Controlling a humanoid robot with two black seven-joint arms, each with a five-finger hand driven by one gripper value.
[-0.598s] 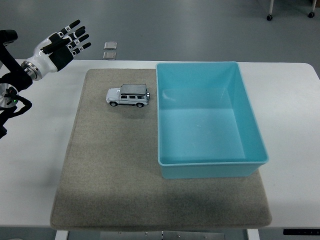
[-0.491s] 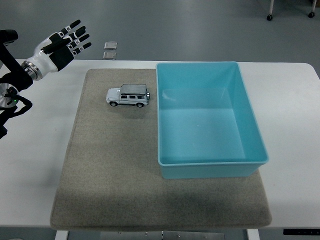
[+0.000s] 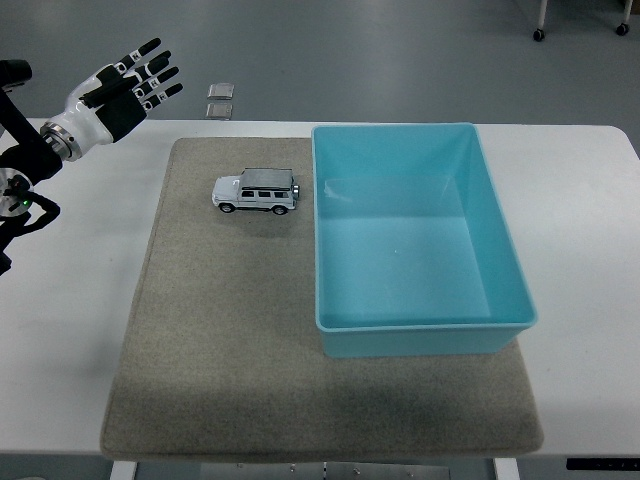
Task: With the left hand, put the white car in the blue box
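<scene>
A small white toy car point(image 3: 256, 191) stands on its wheels on the grey mat point(image 3: 220, 340), just left of the blue box point(image 3: 505, 250). The box is open on top and holds nothing. My left hand point(image 3: 128, 88) is raised at the upper left, over the table's far left corner. Its fingers are spread and it holds nothing. It is well apart from the car, up and to the left of it. The right arm does not show.
The mat lies on a white table point(image 3: 70, 300). The box sits on the mat's right part. Two small square plates point(image 3: 221, 100) lie on the floor beyond the table's far edge.
The left arm has shifted very slightly; the hand stays raised and spread. The car and the box have not moved.
</scene>
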